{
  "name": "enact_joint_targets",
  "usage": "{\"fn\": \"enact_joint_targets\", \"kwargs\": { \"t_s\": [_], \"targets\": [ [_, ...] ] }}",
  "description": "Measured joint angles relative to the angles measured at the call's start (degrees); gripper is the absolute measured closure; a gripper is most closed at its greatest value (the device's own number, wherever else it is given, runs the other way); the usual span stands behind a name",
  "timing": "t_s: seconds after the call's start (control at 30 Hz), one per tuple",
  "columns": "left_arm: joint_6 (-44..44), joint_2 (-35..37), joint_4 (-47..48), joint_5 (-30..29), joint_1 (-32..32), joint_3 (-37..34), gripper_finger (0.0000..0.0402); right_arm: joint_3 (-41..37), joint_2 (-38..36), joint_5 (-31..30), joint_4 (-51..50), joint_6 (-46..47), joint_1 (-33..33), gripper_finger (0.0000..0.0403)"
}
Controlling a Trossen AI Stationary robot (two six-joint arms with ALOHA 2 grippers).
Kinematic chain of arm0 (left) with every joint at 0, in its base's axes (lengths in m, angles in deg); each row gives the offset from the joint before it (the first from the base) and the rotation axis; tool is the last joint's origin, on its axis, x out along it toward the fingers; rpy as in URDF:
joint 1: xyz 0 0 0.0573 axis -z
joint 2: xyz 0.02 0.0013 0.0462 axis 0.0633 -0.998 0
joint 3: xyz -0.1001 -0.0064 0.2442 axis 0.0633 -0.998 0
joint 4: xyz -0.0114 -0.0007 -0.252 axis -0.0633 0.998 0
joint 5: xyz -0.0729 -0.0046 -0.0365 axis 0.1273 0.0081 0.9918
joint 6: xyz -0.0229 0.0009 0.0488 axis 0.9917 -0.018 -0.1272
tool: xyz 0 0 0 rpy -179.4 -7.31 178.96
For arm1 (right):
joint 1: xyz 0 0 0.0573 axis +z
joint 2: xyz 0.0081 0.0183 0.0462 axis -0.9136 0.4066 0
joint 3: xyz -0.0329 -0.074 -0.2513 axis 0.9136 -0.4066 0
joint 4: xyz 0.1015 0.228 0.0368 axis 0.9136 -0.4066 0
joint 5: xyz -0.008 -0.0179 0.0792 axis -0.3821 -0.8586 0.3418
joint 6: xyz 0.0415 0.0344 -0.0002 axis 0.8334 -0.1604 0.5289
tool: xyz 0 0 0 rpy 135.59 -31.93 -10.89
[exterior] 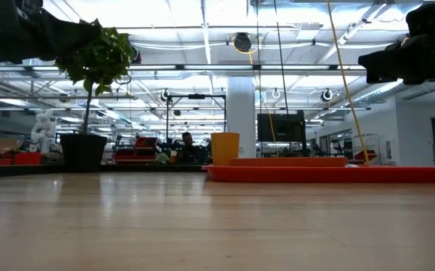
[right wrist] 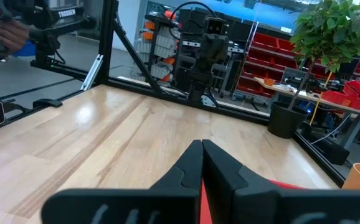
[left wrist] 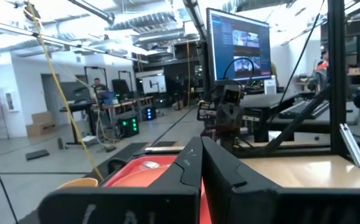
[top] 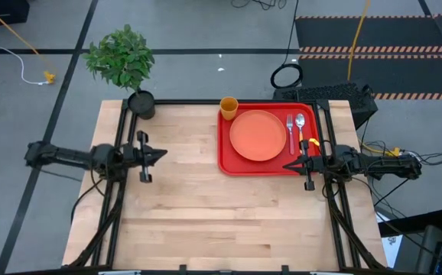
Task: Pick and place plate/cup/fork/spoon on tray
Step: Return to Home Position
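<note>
The red tray [top: 225, 149] lies at the table's far right. On it rest the salmon-orange plate [top: 258, 135], the amber cup [top: 229, 106] standing upright at its far left corner, and the fork [top: 290, 131] and the spoon [top: 301, 126] side by side to the plate's right. My left gripper [top: 162, 155] is shut and empty above the table's left side. My right gripper [top: 286, 164] is shut and empty above the tray's near right corner. In the low view the cup [exterior: 225, 147] and the tray [exterior: 330, 172] show.
A black pot with a green plant [top: 138, 101] stands at the table's far left corner. The bare wooden tabletop [top: 206, 214] stretches across the middle and near side. Dark frame rails [top: 336, 206] run along the table's left and right sides.
</note>
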Motion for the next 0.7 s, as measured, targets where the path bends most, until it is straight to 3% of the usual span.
{"fn": "enact_joint_targets", "kwargs": {
  "t_s": [0.13, 0.43, 0.7],
  "targets": [
    [1.0, 3.8, 4.2, 4.8, -4.6, 0.0, 0.0394, 0.0, 0.0, 0.0, 0.0, 0.0, 0.0, 0.0403],
    [5.0, 8.2, 19.4, 6.7, -11.7, 0.0, 0.0397, 0.0, 0.0, 0.0, 0.0, 0.0, 0.0, 0.0403],
    [7.1, 12.3, 22.7, 10.1, -13.6, 0.0, 0.0399, 0.0, 0.0, 0.0, 0.0, 0.0, 0.0, 0.0403]
  ]
}}
